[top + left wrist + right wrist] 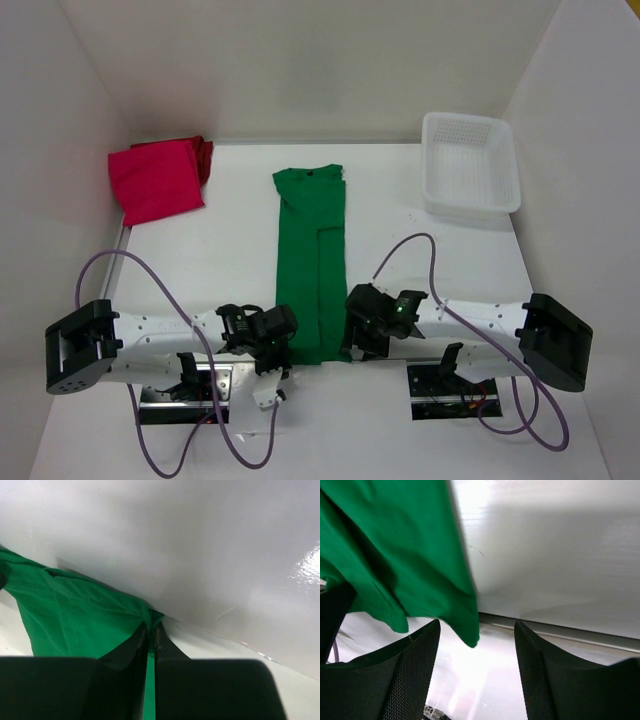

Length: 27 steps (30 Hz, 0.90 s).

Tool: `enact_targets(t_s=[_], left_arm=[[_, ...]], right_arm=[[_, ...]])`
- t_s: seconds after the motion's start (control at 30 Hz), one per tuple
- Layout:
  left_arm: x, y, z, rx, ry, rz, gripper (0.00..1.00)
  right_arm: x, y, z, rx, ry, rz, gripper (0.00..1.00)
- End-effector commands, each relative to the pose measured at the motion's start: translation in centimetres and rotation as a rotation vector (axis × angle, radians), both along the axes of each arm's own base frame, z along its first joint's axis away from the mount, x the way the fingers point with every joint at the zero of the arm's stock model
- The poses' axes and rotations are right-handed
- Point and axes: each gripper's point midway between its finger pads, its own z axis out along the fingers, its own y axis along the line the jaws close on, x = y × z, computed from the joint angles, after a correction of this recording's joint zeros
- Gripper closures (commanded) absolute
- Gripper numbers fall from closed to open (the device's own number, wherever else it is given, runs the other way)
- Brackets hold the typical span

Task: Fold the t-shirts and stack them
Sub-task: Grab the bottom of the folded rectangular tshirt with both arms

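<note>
The green shirt (310, 260) is being kept in the middle of the surface (220, 260). It is folded lengthwise into a long narrow strip, with the collar at 12 o'clock and the hem at 6 o'clock, nearest the arm bases.

The hem's 7 o'clock corner is being pinched by the left claw (285, 342). In the left wrist view the jaws of this claw (150, 630) are being pressed together on a thin edge of green cloth. The rest of the shirt (65, 610) is being seen spreading away toward 10 o'clock.

The right claw (352, 335) is being held at the hem's 5 o'clock corner. In the right wrist view this claw (476, 627) is being held spread, with a clear gap between its jaws. A corner of the shirt (395, 545) is being seen hanging down from 11 o'clock, its tip reaching the gap just beside the left-hand jaw. No cloth is being squeezed there.

The crimson shirt (155, 180) is being kept folded at 10 o'clock on the surface, well apart from the green one. The dark red shirt (203, 150) is being seen peeking out at its far right edge, touching it; whether it is lying under or just behind cannot be told. A white basket (465, 117) is being kept at 2 o'clock.
</note>
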Motion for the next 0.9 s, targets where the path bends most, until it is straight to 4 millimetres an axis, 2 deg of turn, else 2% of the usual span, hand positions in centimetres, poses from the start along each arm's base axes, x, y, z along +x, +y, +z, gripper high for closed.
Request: enact_targets(t_s=[0.0, 0.07, 0.17, 0.27, 0.3, 0.37, 0.4, 0.5, 0.53, 0.6, 0.63, 0.73, 0.8, 0.87], left_arm=[[-1.2, 1.3, -1.4, 0.053, 0.065, 0.031, 0.92], [-1.2, 0.8, -1.1, 0.035, 0.077, 0.046, 0.92], [-0.9, 0.1, -0.4, 0.019, 0.080, 0.070, 0.92], [-0.9, 0.0, 0.0, 0.016, 0.090, 0.097, 0.93], [-1.0, 0.3, -0.1, 0.029, 0.101, 0.113, 0.93], [-0.9, 0.1, 0.3, 0.019, 0.111, 0.147, 0.93], [-1.2, 0.3, 0.2, 0.029, 0.128, 0.156, 0.95], [-1.2, 0.0, 0.9, 0.017, 0.152, 0.198, 0.96], [-1.4, 0.3, 0.8, 0.032, 0.160, 0.209, 0.96], [-1.6, 0.2, 1.4, 0.020, 0.173, 0.213, 0.96], [-1.7, 0.4, 1.3, 0.032, 0.182, 0.227, 0.96], [-1.6, 0.2, 2.0, 0.014, 0.199, 0.277, 0.98], [-1.5, -0.2, 2.8, -0.001, 0.225, 0.341, 0.99], [-0.5, -1.5, 4.4, -0.058, 0.215, 0.400, 1.00]], right_arm=[[-0.2, 0.1, 0.5, 0.041, -0.004, 0.008, 0.34], [-0.2, 0.0, 0.7, 0.041, -0.004, 0.008, 0.34], [0.3, 1.0, 0.7, 0.064, -0.016, 0.009, 0.36], [1.0, 1.9, 0.9, 0.061, -0.031, 0.014, 0.37], [1.0, 1.8, 0.3, 0.044, -0.021, 0.014, 0.37], [1.2, 2.6, 0.5, 0.058, -0.023, 0.041, 0.42], [1.2, 2.6, 0.0, 0.045, -0.015, 0.041, 0.45], [1.1, 2.8, -0.1, 0.041, -0.011, 0.062, 0.69], [1.1, 2.8, -0.1, 0.041, -0.011, 0.062, 0.83], [0.9, 2.4, 0.0, 0.029, -0.004, 0.062, 0.97], [1.2, 2.5, 0.5, 0.036, -0.023, 0.057, 1.00], [1.0, 1.7, 0.9, 0.019, -0.023, 0.053, 1.00], [1.1, 1.9, 1.7, 0.030, -0.039, 0.074, 1.00], [2.4, 2.3, 3.0, 0.020, -0.073, 0.074, 1.00]])
